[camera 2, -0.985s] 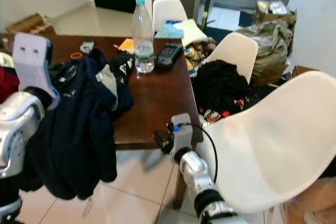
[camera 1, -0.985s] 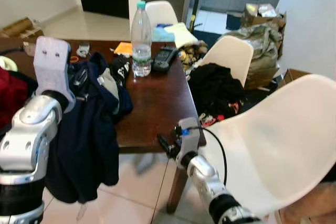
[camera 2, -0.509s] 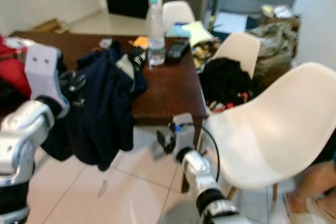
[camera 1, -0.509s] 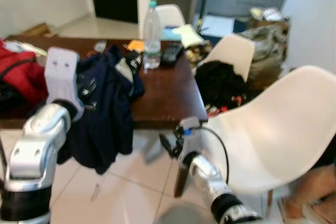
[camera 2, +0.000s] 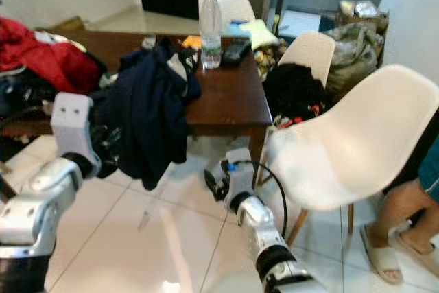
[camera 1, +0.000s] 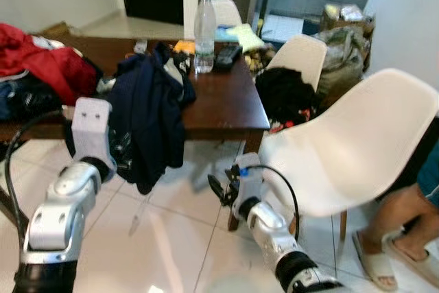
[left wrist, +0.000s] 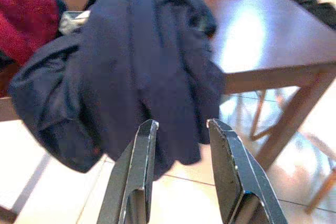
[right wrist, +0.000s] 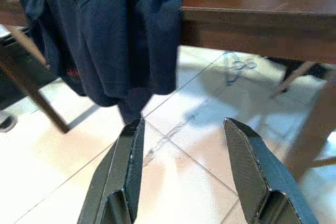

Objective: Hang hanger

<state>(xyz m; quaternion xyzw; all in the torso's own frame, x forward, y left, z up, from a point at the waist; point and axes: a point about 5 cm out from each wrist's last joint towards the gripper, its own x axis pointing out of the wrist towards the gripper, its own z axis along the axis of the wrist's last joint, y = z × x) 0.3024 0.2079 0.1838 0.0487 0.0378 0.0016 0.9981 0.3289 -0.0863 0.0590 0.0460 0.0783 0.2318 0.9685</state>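
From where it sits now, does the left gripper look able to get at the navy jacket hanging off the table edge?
Probably yes: the left gripper is open, pointing straight at the navy jacket draped over the table, with nothing between them.

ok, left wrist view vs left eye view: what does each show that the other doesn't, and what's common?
Left wrist alone: the left gripper close up, its two black fingers open, nothing between them, aimed at the garment.

Left eye alone: the top of the water bottle standing upright on the table, the big white chair, black clothes on the smaller white chair behind it, a person's leg and sandal, and the right gripper low over the floor tiles.

Both: the navy garment draped over the edge of the brown table, the red clothing beside it, and the base of the water bottle.
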